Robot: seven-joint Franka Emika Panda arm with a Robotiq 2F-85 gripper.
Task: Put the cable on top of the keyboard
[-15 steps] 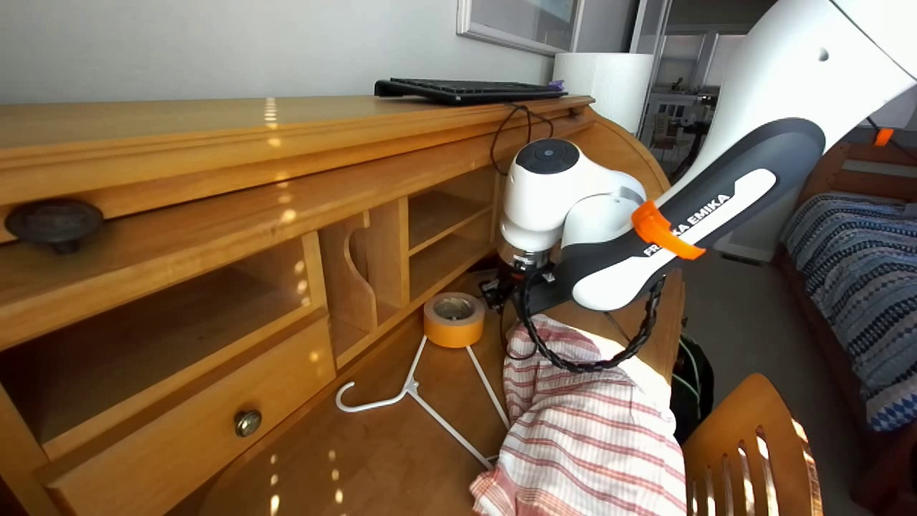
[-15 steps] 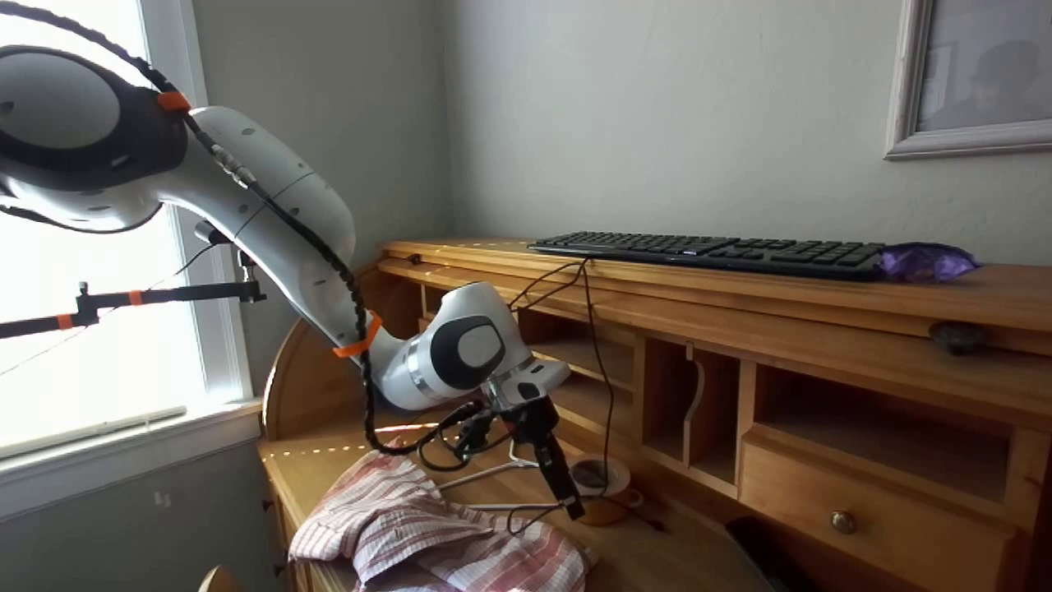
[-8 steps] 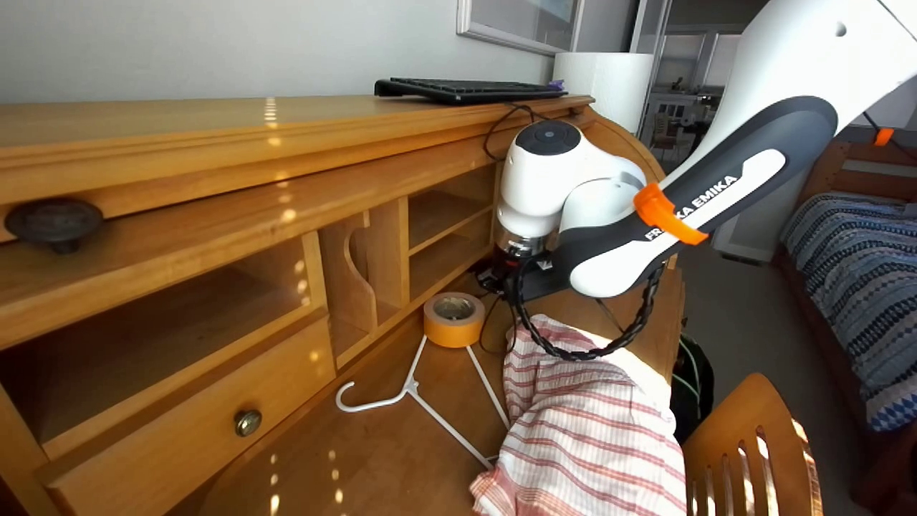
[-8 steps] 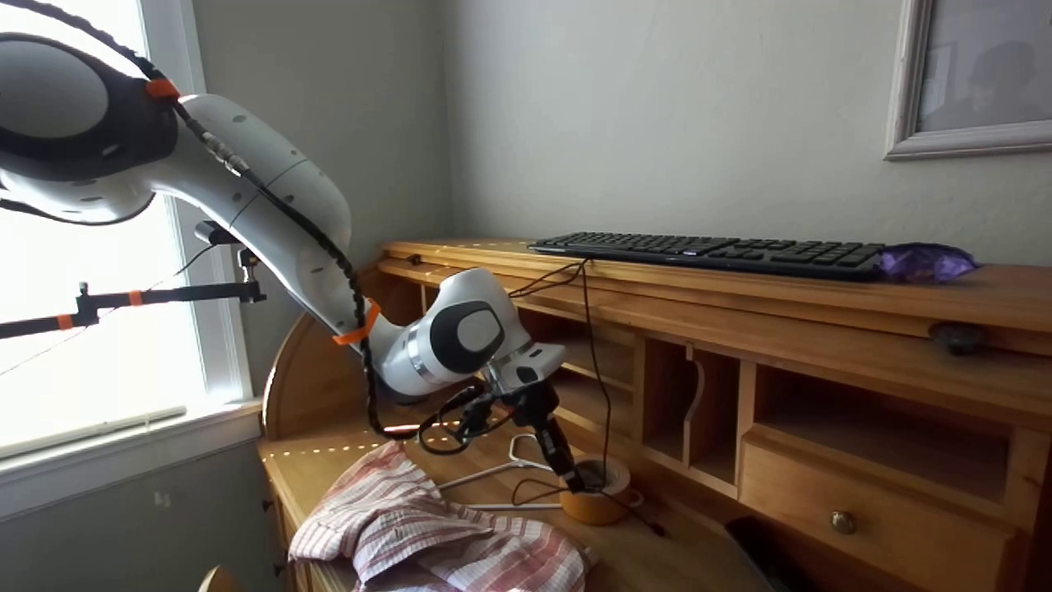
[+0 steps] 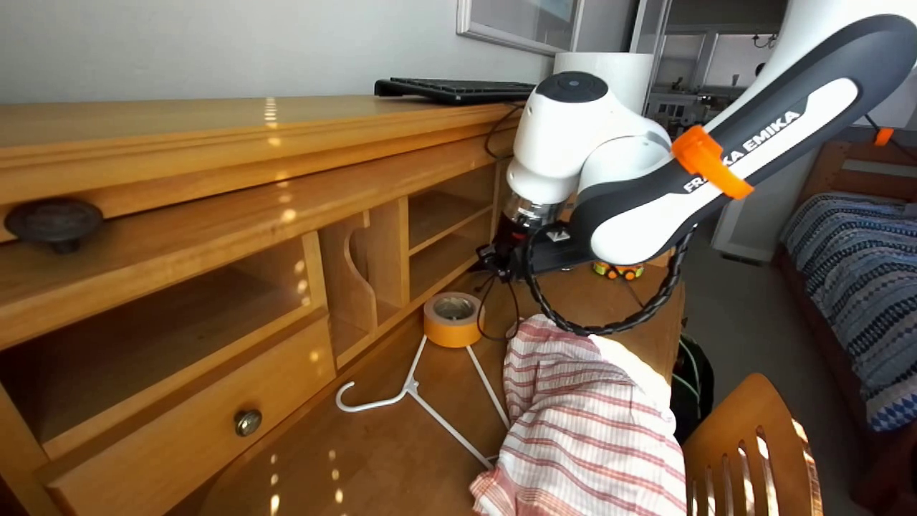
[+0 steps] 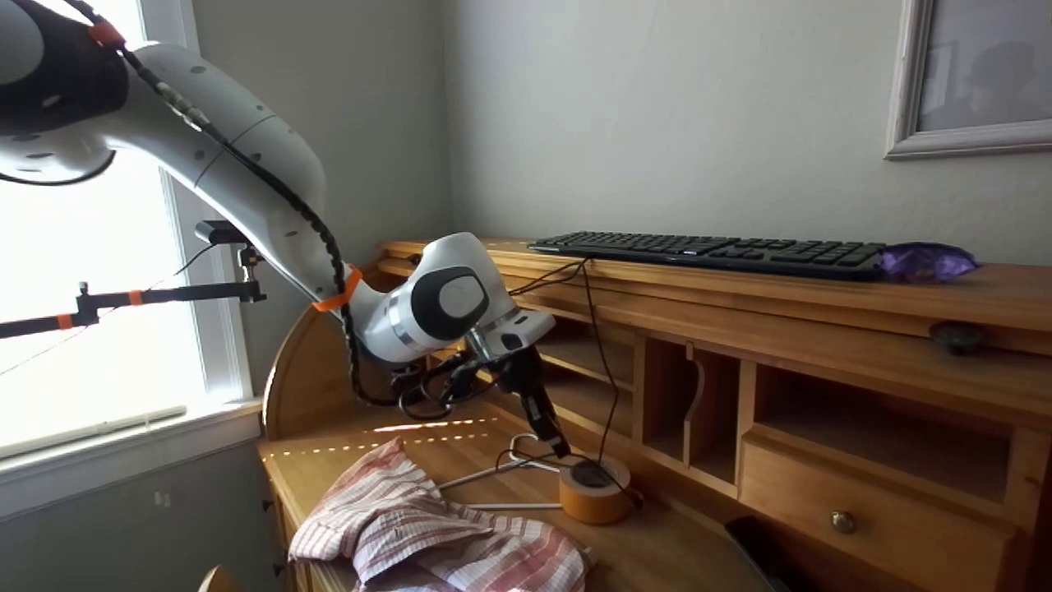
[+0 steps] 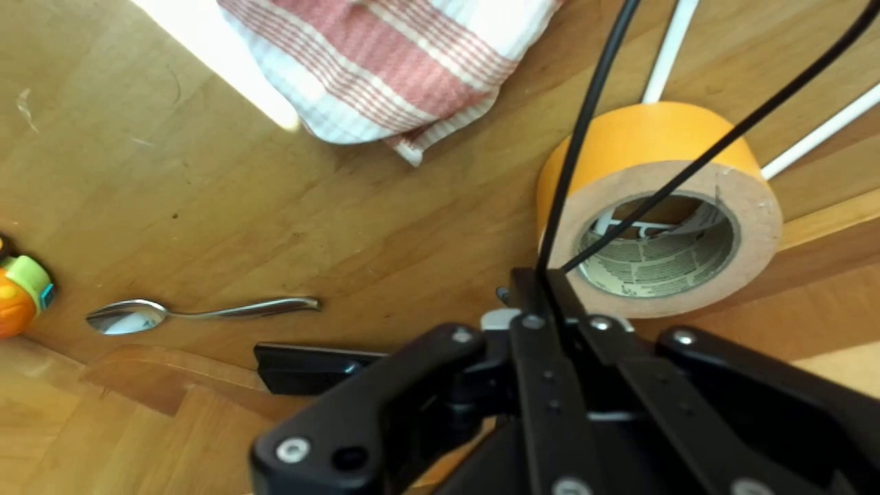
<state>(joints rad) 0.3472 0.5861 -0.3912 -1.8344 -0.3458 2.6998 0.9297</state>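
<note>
The black keyboard (image 6: pixel 707 250) lies on top of the desk hutch, and an exterior view shows the same keyboard (image 5: pixel 466 89) from its end. A thin black cable (image 6: pixel 615 396) hangs from the hutch top by the keyboard down to my gripper (image 6: pixel 561 453). In the wrist view the fingertips of my gripper (image 7: pixel 545 276) are pressed together on the cable (image 7: pixel 583 127), and two strands run out from them. A loop of cable (image 5: pixel 517 315) dangles below the gripper, just above the desk beside the tape.
An orange tape roll (image 7: pixel 653 141) sits on the desk close under the gripper, by a white hanger (image 5: pixel 445 428). A striped towel (image 5: pixel 587 437) covers the desk's front. A spoon (image 7: pixel 240 311), a toy (image 7: pixel 17 295) and a purple wrapper (image 6: pixel 929 263) also show. Cubbyholes stand behind.
My gripper has risen from near the desk top, and the cable has lifted with it. Its loose end has drawn in toward the tape roll. The keyboard has stayed put.
</note>
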